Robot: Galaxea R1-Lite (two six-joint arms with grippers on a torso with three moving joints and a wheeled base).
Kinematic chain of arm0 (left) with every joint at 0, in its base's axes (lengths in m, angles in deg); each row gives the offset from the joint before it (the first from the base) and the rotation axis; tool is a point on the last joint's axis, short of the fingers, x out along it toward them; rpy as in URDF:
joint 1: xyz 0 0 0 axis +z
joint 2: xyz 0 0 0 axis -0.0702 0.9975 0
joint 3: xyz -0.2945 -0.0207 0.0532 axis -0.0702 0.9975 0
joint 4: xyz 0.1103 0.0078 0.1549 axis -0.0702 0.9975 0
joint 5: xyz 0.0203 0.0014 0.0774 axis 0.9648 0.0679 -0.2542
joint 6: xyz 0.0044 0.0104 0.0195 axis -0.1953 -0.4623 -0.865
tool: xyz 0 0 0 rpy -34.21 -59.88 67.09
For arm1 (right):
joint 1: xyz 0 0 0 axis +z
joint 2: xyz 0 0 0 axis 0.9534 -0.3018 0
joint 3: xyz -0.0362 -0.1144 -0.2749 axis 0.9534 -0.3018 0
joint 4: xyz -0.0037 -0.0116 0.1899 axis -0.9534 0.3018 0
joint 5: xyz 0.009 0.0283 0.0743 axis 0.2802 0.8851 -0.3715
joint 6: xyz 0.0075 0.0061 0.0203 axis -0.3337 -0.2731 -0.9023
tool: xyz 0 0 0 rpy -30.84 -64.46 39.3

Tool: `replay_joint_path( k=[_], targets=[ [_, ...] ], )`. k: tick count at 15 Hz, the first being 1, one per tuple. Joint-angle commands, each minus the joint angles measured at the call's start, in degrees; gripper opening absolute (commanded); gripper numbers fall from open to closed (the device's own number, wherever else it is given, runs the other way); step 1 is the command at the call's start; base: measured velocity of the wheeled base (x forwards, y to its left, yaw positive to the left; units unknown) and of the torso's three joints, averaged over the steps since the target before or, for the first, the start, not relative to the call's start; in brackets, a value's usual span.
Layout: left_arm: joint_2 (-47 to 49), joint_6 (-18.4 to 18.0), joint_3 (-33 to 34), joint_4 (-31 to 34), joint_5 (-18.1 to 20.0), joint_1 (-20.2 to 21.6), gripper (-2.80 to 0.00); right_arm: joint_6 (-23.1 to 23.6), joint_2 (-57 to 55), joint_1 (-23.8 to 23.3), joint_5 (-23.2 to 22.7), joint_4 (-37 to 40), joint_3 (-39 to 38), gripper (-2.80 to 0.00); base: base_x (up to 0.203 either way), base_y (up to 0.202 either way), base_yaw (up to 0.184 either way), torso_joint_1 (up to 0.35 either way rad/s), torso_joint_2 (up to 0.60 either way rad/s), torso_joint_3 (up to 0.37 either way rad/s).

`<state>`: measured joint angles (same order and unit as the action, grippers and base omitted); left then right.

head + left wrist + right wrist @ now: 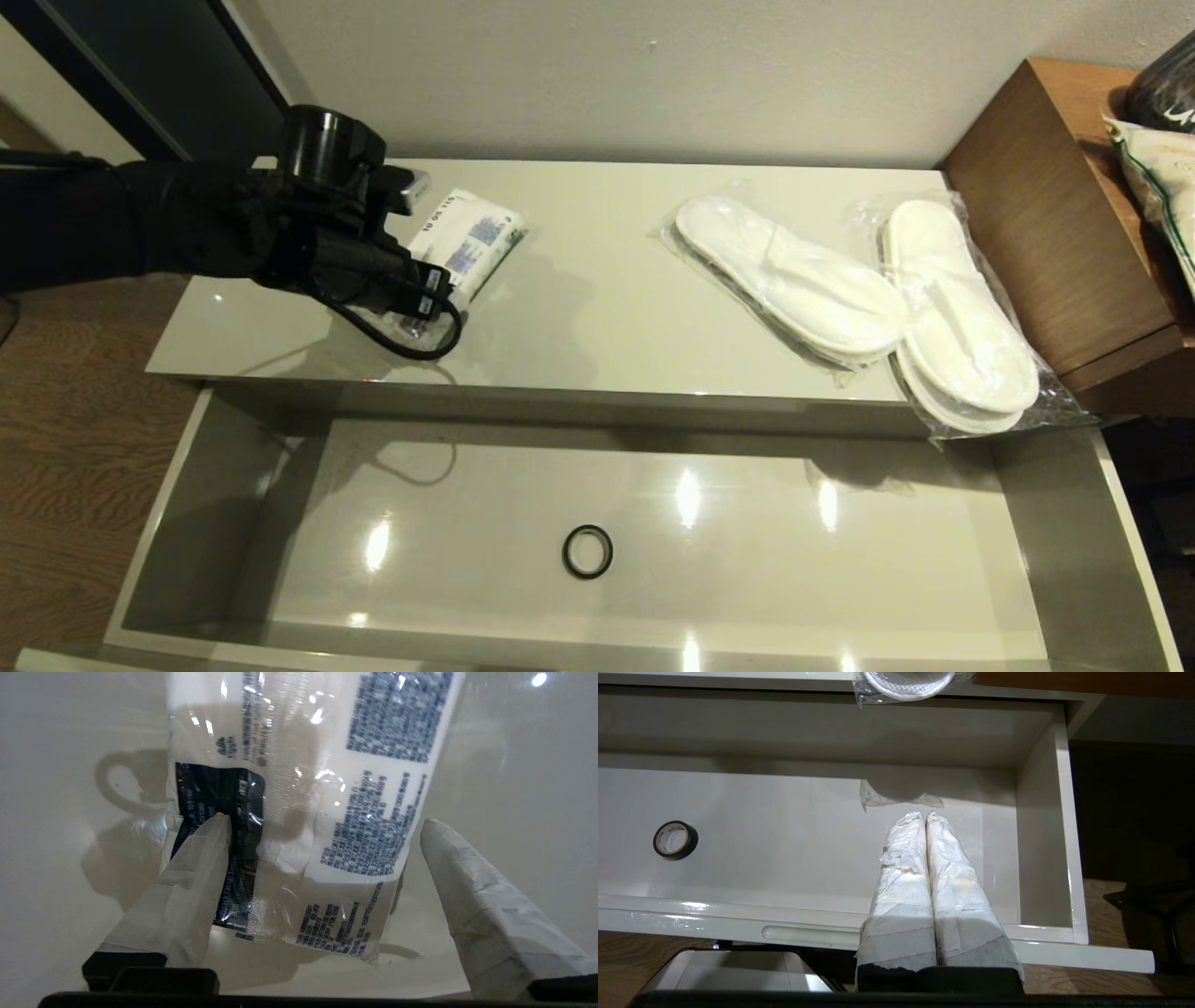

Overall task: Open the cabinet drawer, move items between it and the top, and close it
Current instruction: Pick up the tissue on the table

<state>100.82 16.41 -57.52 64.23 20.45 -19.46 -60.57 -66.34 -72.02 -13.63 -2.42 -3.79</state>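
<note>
Left fingers [201, 868]: spread wide, holding nothing; one pad overlaps the packet's dark label, the other stands clear on its far side.
Left gripper [425, 280]: upper left of the head view, over the packet.
Packet [464, 241]: flat on the top [597, 280], likely about to be grasped, well inside its edges.
Slippers: two bagged pairs [789, 275] [962, 308] at right; the outer bag overhangs the front edge above the drawer.
Drawer [159, 523]: pulled fully out across the lower frame, holding only a black ring [587, 551]; broad bare floor either side.
Right gripper [927, 821]: pressed together, empty, before the drawer's right end.
</note>
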Motion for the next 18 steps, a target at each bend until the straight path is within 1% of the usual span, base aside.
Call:
replay_joint_path(
  k=[1,4,5,10,12,15,18],
  targets=[
    [-0.32,-1.16,2.68,0.41,-0.09,-0.04,0.0,0.02,0.1,0.02,0.0,-0.05,-0.01,-2.8,0.0,0.0,0.0,0.0,0.0,0.0],
    [0.18,-1.42,3.86,0.4,-0.19,-0.04,0.0,0.02,0.02,0.02,0.0,-0.05,-0.01,-2.8,0.0,0.0,0.0,0.0,0.0,0.0],
    [0.38,-1.42,3.93,0.4,-0.2,-0.04,-2.8,0.02,0.01,0.02,0.0,-0.05,-0.01,-2.8,0.0,0.0,0.0,0.0,0.0,0.0],
    [0.26,-1.24,6.2,0.31,-0.54,-0.08,-2.8,0.02,0.08,0.02,0.0,-0.05,-0.01,-2.8,0.0,0.0,0.0,0.0,0.0,0.0],
    [-1.24,-0.96,7.98,-0.81,-0.48,-0.13,-2.8,0.02,0.07,0.02,0.0,-0.05,-0.01,-2.8,0.0,0.0,0.0,0.0,0.0,0.0],
    [-8.87,0.28,11.34,-2.59,-0.31,-0.92,-2.8,0.02,0.04,0.02,0.0,-0.05,-0.01,-2.8,0.0,0.0,0.0,0.0,0.0,0.0],
    [-21.03,1.61,16.65,-0.57,-0.33,-1.84,-2.8,0.02,0.1,0.02,0.0,-0.05,-0.01,-2.8,0.0,0.0,0.0,0.0,0.0,0.0]
  ],
)
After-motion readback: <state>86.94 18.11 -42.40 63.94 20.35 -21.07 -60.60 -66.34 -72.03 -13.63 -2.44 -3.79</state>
